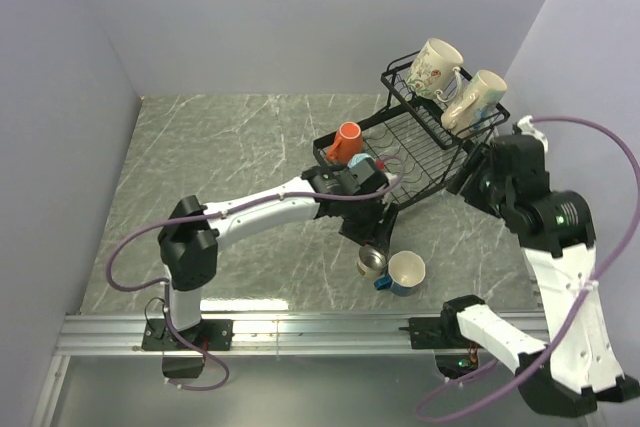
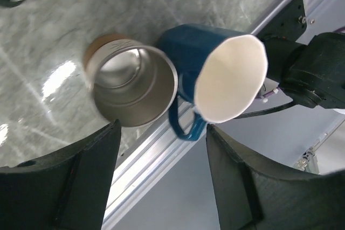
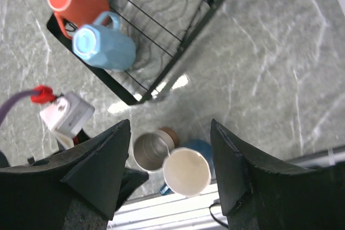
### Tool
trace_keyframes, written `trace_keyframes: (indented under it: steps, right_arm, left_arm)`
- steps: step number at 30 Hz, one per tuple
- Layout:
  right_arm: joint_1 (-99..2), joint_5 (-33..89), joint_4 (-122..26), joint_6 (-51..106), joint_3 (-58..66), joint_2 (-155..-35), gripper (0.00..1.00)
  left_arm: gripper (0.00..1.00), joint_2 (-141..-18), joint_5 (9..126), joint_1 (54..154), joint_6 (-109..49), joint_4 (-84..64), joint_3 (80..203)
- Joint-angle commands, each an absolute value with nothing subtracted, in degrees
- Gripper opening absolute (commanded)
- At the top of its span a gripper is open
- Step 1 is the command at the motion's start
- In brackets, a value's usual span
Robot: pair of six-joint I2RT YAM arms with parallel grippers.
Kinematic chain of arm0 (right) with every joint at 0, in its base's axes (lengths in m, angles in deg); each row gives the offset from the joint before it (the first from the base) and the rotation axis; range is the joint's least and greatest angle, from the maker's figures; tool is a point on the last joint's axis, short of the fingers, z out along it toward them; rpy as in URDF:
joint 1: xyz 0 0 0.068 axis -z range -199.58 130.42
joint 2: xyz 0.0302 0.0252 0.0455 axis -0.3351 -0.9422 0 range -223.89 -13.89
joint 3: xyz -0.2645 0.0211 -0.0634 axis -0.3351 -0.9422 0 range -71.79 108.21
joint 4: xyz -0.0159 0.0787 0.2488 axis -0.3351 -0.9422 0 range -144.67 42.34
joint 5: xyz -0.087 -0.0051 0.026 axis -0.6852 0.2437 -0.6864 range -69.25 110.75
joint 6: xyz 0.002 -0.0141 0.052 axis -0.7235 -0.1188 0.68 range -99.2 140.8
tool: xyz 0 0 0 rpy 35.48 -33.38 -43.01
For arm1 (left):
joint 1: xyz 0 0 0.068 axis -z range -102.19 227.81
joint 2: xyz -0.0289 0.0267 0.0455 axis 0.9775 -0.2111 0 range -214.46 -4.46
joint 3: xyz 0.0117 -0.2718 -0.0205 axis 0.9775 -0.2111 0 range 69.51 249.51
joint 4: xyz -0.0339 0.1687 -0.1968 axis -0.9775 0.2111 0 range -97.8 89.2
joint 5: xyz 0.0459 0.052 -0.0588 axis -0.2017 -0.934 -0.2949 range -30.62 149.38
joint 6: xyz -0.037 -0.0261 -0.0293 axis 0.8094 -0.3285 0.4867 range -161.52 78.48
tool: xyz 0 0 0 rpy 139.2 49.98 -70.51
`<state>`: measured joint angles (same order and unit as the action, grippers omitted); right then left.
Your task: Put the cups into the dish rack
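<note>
Steel cup (image 2: 132, 87) and dark blue mug (image 2: 215, 74), both upright with mouths up on the marble-patterned table (image 1: 230, 167). In the top view the pair stands at 6 o'clock of the dish rack (image 1: 430, 162) and outside it, with the steel cup at 9 o'clock of the mug; whether they touch cannot be told.

Loaded: orange mug (image 1: 347, 140) and light blue mug (image 3: 105, 47), standing at the 9 o'clock end of the lower tray (image 3: 161, 36); two cream mugs (image 1: 435, 67) (image 1: 475, 97) in the upper basket (image 1: 400, 77).

Left gripper (image 2: 161, 127): fingers spread, empty, directly above the pair. Right gripper (image 3: 170, 125): likewise spread and empty, higher up, at 3 o'clock of the rack.

Handling (judged): the steel cup is probably light, rigid and slippery. Take it at the rim, one finger inside and one outside. The mug is likely heavier and may chip. Grip its wall away from the handle (image 2: 186, 127), which points to 6 o'clock in the left wrist view.
</note>
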<state>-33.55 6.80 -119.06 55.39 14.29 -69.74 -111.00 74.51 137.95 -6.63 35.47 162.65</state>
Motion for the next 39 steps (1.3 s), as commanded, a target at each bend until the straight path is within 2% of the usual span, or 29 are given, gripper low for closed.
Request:
trace_keyframes:
  steps: [1, 6, 9, 13, 18, 21, 23, 25, 31, 35, 39]
  right_arm:
    - [-32.85, 5.37, -122.63, 57.19, 11.62, -66.81, 0.68]
    - [-32.67, 5.03, -124.74, 58.33, 11.09, -63.55, 0.68]
    - [-32.67, 4.06, -126.24, 58.25, 11.7, -62.85, 0.68]
    - [-32.67, 3.44, -127.99, 58.25, 11.97, -61.88, 0.68]
    - [-32.67, 3.44, -128.79, 58.34, 11.62, -60.74, 0.68]
    - [-32.76, 3.44, -128.79, 58.42, 11.53, -60.56, 0.68]
    - [-32.67, 3.62, -128.7, 58.42, 11.35, -60.38, 0.68]
    - [-32.67, 3.79, -128.61, 58.42, 11.18, -60.29, 0.68]
    - [-32.67, 4.32, -127.74, 58.6, 10.56, -60.47, 0.68]
    - [-32.67, 5.46, -126.68, 58.6, 10.91, -60.73, 0.68]
    - [-32.67, 8.18, -124.14, 57.98, 11.96, -60.82, 0.69]
  left_arm:
    - [0.69, -113.08, 75.37, 139.68, -8.21, 35.09, 167.15]
    - [0.64, -117.12, 74.14, 141.09, -7.77, 36.41, 169.17]
    - [0.58, -119.14, 73.27, 142.23, -7.68, 36.85, 171.1]
    - [0.45, -121.7, 72.39, 143.64, -7.6, 37.99, 173.82]
    - [0.37, -123.72, 71.33, 144.7, -6.98, 38.87, 175.59]
    - [0.22, -123.81, 70.8, 144.87, -6.98, 39.4, 176.03]
    - [0.08, -123.72, 70.02, 144.87, -6.98, 39.92, 176.29]
    - [0.01, -123.55, 69.66, 144.87, -6.98, 40.28, 176.73]
    - [0.0, -121.53, 69.57, 144.79, -6.8, 40.89, 177.96]
    - [0.0, -119.6, 73.26, 143.82, -6.46, 40.28, 179.02]
    - [0.0, -113.2, 80.27, 140.22, -4.44, 34.76, 173.69]
